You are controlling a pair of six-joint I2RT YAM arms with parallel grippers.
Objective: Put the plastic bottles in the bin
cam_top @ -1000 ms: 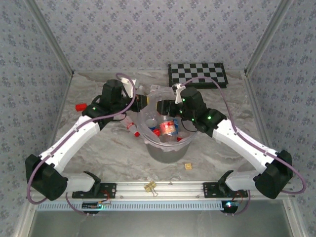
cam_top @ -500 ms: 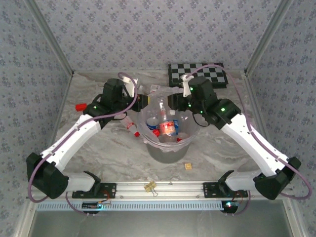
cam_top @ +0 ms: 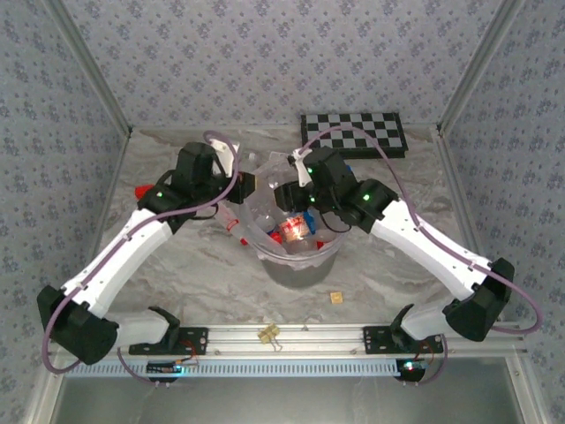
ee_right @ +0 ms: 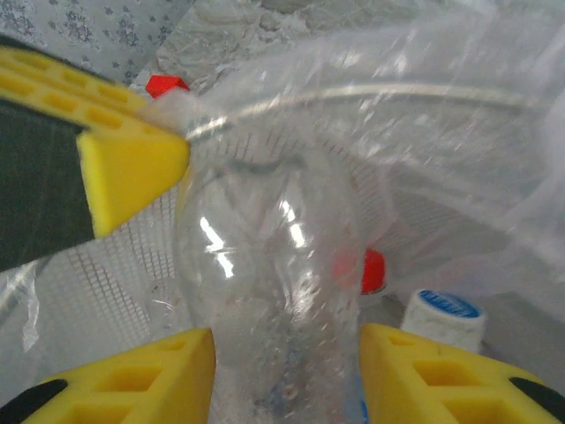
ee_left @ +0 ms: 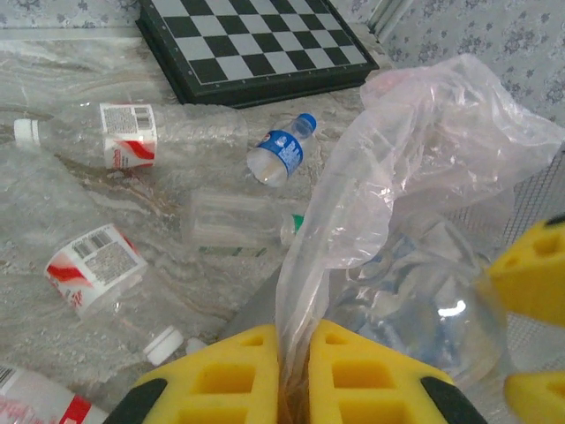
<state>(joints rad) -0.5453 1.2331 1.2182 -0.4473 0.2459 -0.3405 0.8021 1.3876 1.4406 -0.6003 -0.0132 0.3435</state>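
The bottle is clear glossy plastic; the bag, thin crinkled shiny film.

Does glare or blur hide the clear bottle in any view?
Right wrist: the clear bottle is soft and streaked with white glare, the bag hazy around it. Left wrist: the blue-capped bottle is sharp; the bag's folds catch light. Top external: even light, the bag's sheen veils the bin.

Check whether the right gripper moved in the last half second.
Yes. The right gripper, open at a clear bottle, swung left, away from the chequered board, still above the bin.
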